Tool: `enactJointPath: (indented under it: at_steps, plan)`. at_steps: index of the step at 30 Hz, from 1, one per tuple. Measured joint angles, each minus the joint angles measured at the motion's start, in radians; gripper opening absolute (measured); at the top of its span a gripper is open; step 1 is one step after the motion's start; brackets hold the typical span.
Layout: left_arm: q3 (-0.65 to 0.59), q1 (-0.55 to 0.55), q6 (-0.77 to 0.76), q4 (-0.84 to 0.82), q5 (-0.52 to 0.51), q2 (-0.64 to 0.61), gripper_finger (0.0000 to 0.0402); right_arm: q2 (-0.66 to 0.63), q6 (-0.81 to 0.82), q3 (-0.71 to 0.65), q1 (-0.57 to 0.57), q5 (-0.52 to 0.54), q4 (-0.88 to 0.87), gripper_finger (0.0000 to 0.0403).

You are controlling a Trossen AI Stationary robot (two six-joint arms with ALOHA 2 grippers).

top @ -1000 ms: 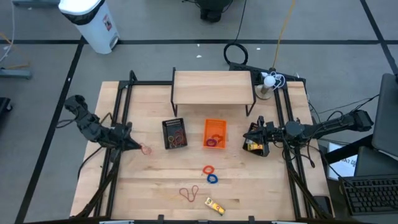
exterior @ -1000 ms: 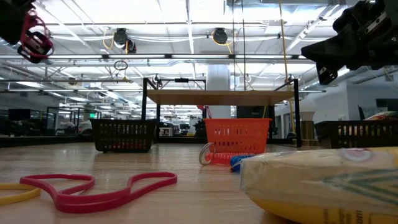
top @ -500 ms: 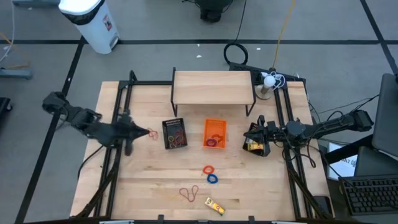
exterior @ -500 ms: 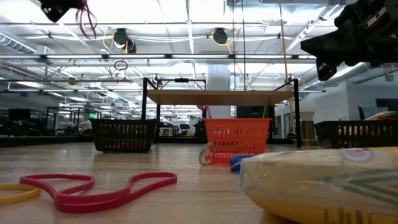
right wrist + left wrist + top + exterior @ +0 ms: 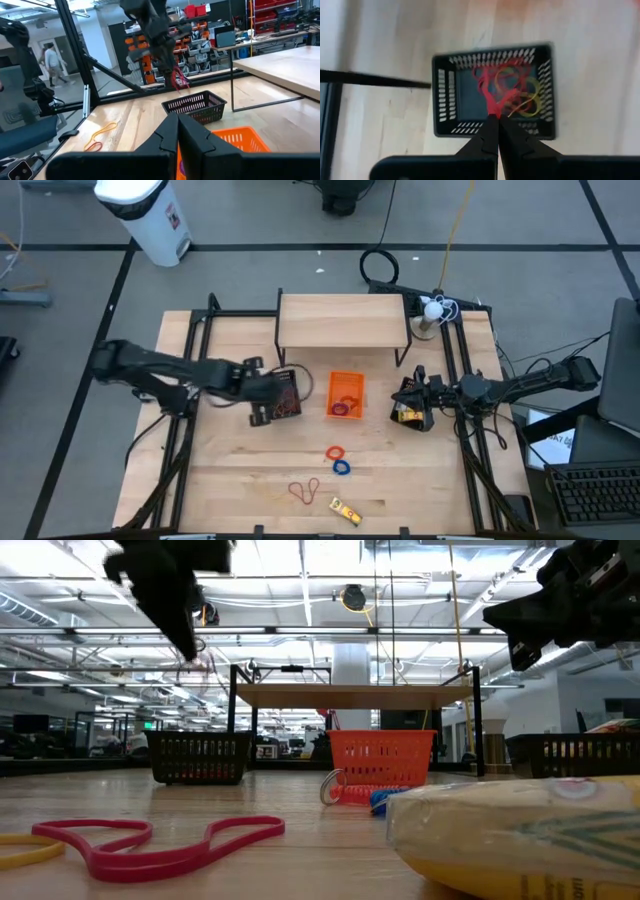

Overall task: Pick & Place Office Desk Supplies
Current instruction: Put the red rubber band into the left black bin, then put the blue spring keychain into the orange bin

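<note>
The left gripper [image 5: 496,119] hung above the black basket [image 5: 281,394], clenched on a red band [image 5: 490,95]. The right gripper [image 5: 403,401], clenched empty, waited right of the orange basket [image 5: 346,394]. Bands [image 5: 305,490], rings [image 5: 339,460] and a packet [image 5: 346,509] lay nearer.

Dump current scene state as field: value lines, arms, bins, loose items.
left gripper: above the black basket, fingers shut on a red rubber band
right gripper: waiting at the table's right side, fingers shut
black basket contents: red and yellow rubber bands
orange basket: holds small rings
loose on table: red ring, blue ring, red rubber bands, yellow packet
</note>
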Motion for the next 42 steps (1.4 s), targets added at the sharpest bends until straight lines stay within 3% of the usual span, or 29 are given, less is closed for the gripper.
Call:
enactJointPath:
  at_steps: [8, 18, 23, 30, 33, 36, 39, 42]
  plan:
    - [0.022, 0.085, 0.138, -0.001, 0.038, 0.201, 0.0000, 0.017, 0.001, 0.000, 0.002, -0.003, 0.000, 0.0004]
    - [0.022, 0.115, 0.168, 0.004, 0.096, 0.277, 0.0017, 0.029, 0.003, 0.000, 0.002, -0.004, -0.001, 0.0004]
    - [0.022, 0.115, 0.172, 0.011, 0.142, 0.269, 0.0067, 0.029, 0.002, 0.000, 0.002, -0.004, 0.000, 0.0004]
    - [0.033, 0.114, 0.156, -0.009, 0.160, 0.267, 0.0184, 0.029, 0.001, 0.000, 0.002, -0.004, 0.000, 0.0004]
    - [0.048, 0.104, 0.185, -0.036, 0.195, 0.222, 0.0224, 0.029, 0.007, 0.000, 0.003, -0.004, 0.000, 0.0004]
    - [0.033, 0.088, 0.195, -0.006, 0.196, 0.091, 0.0241, 0.029, 0.007, 0.000, 0.003, -0.006, 0.000, 0.0004]
    - [-0.028, 0.094, 0.195, 0.092, 0.209, -0.085, 0.0235, 0.030, 0.007, 0.000, 0.003, -0.006, -0.002, 0.0004]
    - [-0.166, 0.112, 0.193, 0.283, 0.287, -0.274, 0.0199, 0.030, 0.007, 0.000, 0.003, -0.006, -0.004, 0.0004]
